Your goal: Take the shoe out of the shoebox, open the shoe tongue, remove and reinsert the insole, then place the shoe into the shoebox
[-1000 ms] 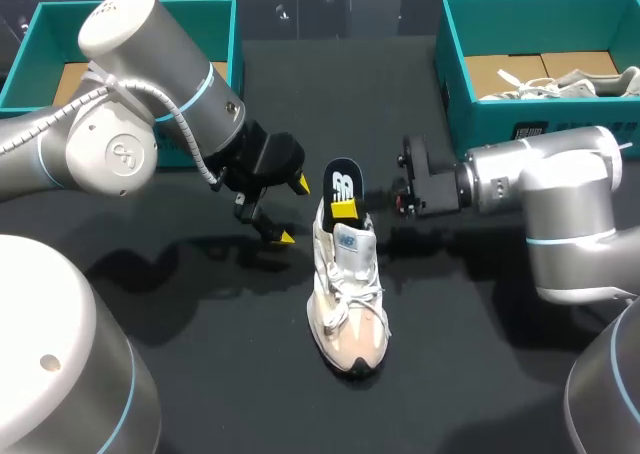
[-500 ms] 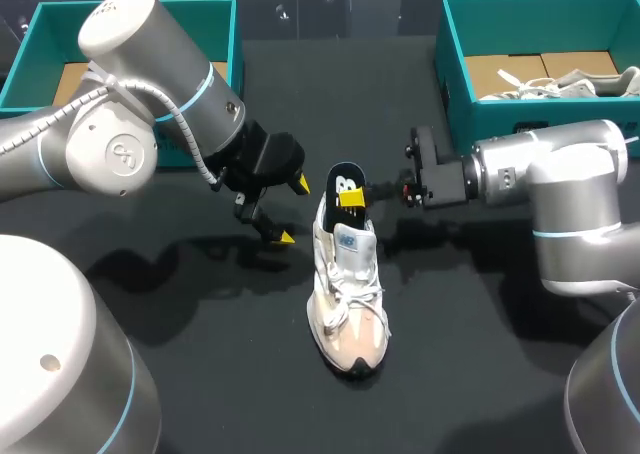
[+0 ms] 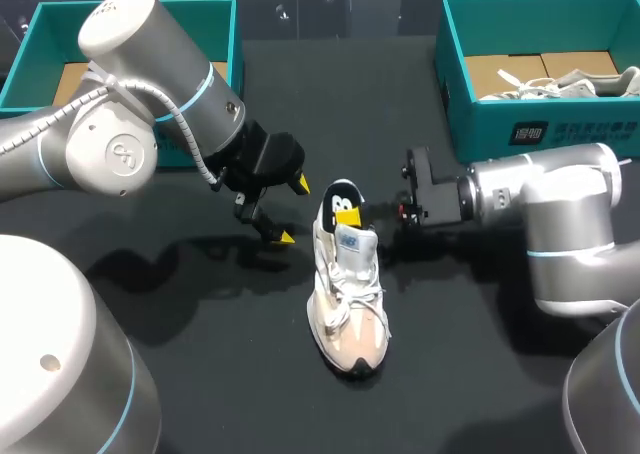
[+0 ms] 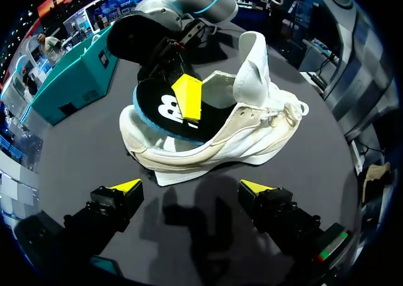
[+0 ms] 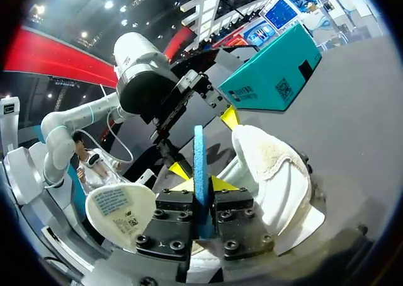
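cream and peach shoe, black blue-edged insole, teal shoebox.

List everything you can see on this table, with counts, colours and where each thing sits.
shoe: one, cream and white, mid-table.
insole: one, black top, blue underside, sticking up from the shoe's heel opening.
left shoebox: one, teal, far left.
right shoebox: one, teal, far right.
second shoe: one, pale, inside the right shoebox.
table: one, black.
left claw: open, beside the shoe's heel.
right claw: shut on the insole.
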Action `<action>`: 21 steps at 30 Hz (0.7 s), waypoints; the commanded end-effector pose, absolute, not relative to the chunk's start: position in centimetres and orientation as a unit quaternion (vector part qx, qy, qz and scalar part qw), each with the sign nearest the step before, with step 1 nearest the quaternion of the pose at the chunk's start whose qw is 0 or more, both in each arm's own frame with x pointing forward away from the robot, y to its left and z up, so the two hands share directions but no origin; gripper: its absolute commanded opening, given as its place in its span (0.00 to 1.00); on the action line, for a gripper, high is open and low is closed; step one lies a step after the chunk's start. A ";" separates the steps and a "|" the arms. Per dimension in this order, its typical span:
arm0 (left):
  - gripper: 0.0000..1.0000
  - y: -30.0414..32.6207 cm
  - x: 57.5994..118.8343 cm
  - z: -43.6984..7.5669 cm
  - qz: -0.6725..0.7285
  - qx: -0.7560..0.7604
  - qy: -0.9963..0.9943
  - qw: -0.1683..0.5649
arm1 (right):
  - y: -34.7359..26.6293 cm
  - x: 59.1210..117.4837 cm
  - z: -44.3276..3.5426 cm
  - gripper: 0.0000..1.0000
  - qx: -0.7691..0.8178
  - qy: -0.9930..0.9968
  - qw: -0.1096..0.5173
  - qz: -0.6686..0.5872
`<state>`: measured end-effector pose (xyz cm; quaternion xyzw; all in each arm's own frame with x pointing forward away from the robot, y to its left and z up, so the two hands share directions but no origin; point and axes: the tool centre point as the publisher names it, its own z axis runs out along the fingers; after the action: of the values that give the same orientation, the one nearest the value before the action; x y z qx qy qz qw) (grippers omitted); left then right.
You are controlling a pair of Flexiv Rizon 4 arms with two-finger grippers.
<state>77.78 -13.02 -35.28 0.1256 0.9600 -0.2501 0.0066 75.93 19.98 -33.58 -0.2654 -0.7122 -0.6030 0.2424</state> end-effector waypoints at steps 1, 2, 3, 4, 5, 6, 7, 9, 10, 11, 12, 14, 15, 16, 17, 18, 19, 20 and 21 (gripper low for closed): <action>1.00 -13.0 77.8 -35.3 -0.250 0.126 0.960 0.007 | 20.2 75.4 -32.7 0.30 -0.266 -0.720 0.221 -0.602; 1.00 -13.0 77.8 -35.3 -0.250 0.126 0.960 0.007 | 20.2 75.5 -32.5 0.30 -0.262 -0.722 0.215 -0.604; 1.00 -13.0 77.8 -35.3 -0.250 0.126 0.960 0.007 | 20.3 75.7 -32.3 0.29 -0.259 -0.723 0.209 -0.606; 1.00 -13.0 77.8 -35.3 -0.250 0.126 0.960 0.007 | 20.2 75.8 -32.0 0.27 -0.256 -0.724 0.201 -0.608; 1.00 -13.0 77.8 -35.3 -0.250 0.126 0.960 0.007 | 20.2 76.0 -31.8 0.26 -0.252 -0.724 0.196 -0.611; 1.00 -13.0 77.8 -35.3 -0.250 0.126 0.960 0.007 | 20.2 76.2 -31.6 0.23 -0.249 -0.724 0.192 -0.614; 1.00 -13.0 77.8 -35.3 -0.250 0.126 0.960 0.007 | 20.1 76.3 -31.4 0.22 -0.247 -0.725 0.188 -0.615; 1.00 -13.0 77.8 -35.3 -0.250 0.126 0.960 0.007 | 20.1 76.8 -31.2 0.21 -0.243 -0.726 0.183 -0.617; 1.00 -13.0 77.8 -35.3 -0.250 0.126 0.960 0.007 | 20.0 77.0 -31.1 0.21 -0.242 -0.726 0.181 -0.617; 1.00 -13.0 77.8 -35.3 -0.250 0.126 0.960 0.007 | 20.0 77.2 -31.1 0.20 -0.242 -0.727 0.180 -0.617; 1.00 -13.0 77.8 -35.3 -0.250 0.126 0.960 0.007 | 20.0 77.4 -31.1 0.20 -0.241 -0.727 0.179 -0.617; 1.00 -13.0 77.8 -35.3 -0.250 0.126 0.960 0.007 | 19.9 77.8 -31.1 0.16 -0.240 -0.726 0.179 -0.619; 1.00 -13.0 77.8 -35.3 -0.250 0.126 0.960 0.007 | 19.9 78.1 -31.3 0.12 -0.241 -0.724 0.180 -0.621; 1.00 -13.0 77.8 -35.3 -0.250 0.126 0.960 0.007 | 19.8 78.3 -31.5 0.00 -0.244 -0.722 0.182 -0.621; 1.00 -13.0 77.8 -35.3 -0.250 0.126 0.960 0.007 | 19.7 78.5 -31.8 0.00 -0.249 -0.721 0.184 -0.620; 1.00 -13.0 77.8 -35.3 -0.250 0.126 0.960 0.007 | 19.7 78.6 -32.1 0.00 -0.255 -0.720 0.186 -0.618; 1.00 -13.0 77.8 -35.3 -0.250 0.126 0.960 0.007 | 19.7 78.7 -32.4 0.00 -0.260 -0.719 0.189 -0.616; 1.00 -13.0 77.8 -35.3 -0.250 0.126 0.960 0.007 | 19.7 78.6 -32.7 0.00 -0.264 -0.718 0.194 -0.615; 1.00 -13.0 77.8 -35.3 -0.250 0.126 0.960 0.007 | 19.8 78.5 -33.0 0.00 -0.268 -0.716 0.199 -0.613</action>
<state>77.78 -13.02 -35.28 0.1256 0.9600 -0.2501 0.0066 78.31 19.30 -32.15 -0.2687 -0.7162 -0.6149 0.1918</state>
